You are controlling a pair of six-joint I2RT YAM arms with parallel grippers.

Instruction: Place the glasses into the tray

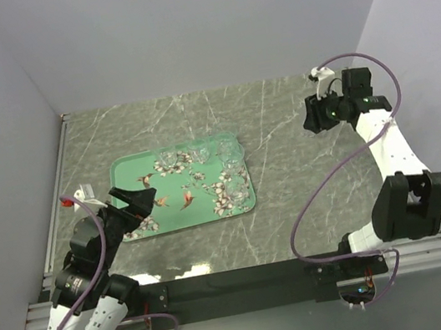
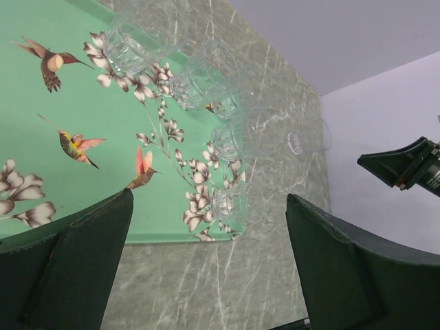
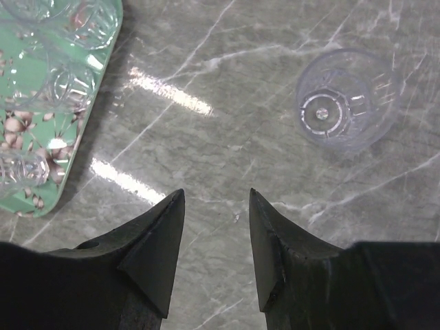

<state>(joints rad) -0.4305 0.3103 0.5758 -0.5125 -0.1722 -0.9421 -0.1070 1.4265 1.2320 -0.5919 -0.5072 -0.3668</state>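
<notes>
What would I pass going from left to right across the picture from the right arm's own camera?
Green tray with glasses in it → the arm's two dark jaws, a gap between them → a lone clear glass standing on the marble table.

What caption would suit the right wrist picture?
Open right gripper hovers above marble table, one glass outside the tray.
</notes>
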